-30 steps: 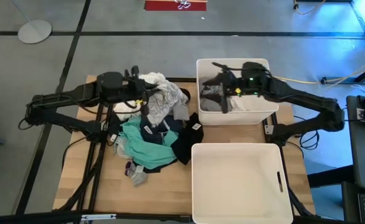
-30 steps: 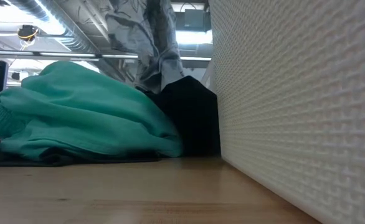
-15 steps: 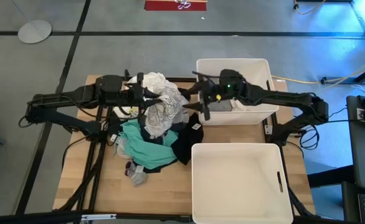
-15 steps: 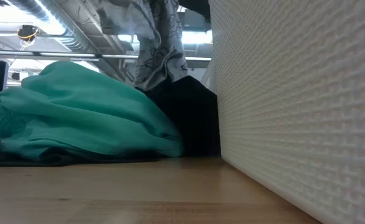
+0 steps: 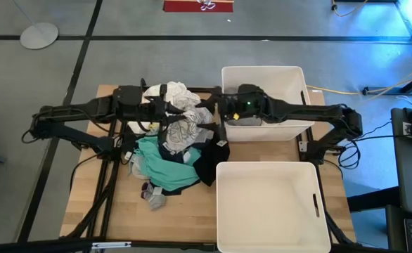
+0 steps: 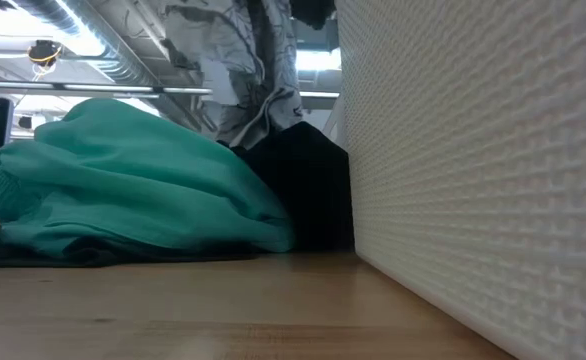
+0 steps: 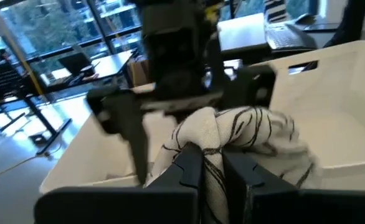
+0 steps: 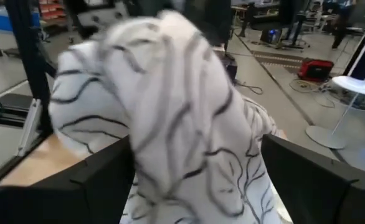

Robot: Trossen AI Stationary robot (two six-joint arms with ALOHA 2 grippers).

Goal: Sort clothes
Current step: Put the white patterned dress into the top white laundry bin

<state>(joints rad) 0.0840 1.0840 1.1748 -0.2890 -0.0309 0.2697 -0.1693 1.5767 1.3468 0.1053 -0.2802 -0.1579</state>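
1. On the wooden counter (image 5: 100, 204) we see the clothes as a loose heap: a teal knit garment (image 5: 165, 167), a black garment (image 5: 211, 160) just beside it, and a small grey sock (image 5: 154, 199) at the heap's near edge.
2. The left gripper (image 5: 169, 112) hangs over the far part of the heap, its jaws clenched on a white fabric garment with thin black line print (image 5: 183, 123); in the left wrist view the cloth (image 7: 232, 134) bunches out between the two dark fingers (image 7: 189, 177).
3. The lifted garment hangs above the teal garment (image 6: 123, 180) in the low view, its printed folds (image 6: 243, 70) drooping toward the black garment (image 6: 308, 185).
4. The right gripper (image 5: 216, 112) reaches from over the far white rectangular plastic bin (image 5: 262, 74), its jaws spread wide at either side of the printed garment (image 8: 164, 106), not closed on it.
5. Grey cloth (image 5: 248, 121) lies in the far bin; the near white rectangular plastic bin (image 5: 223, 211) stands beside the heap.
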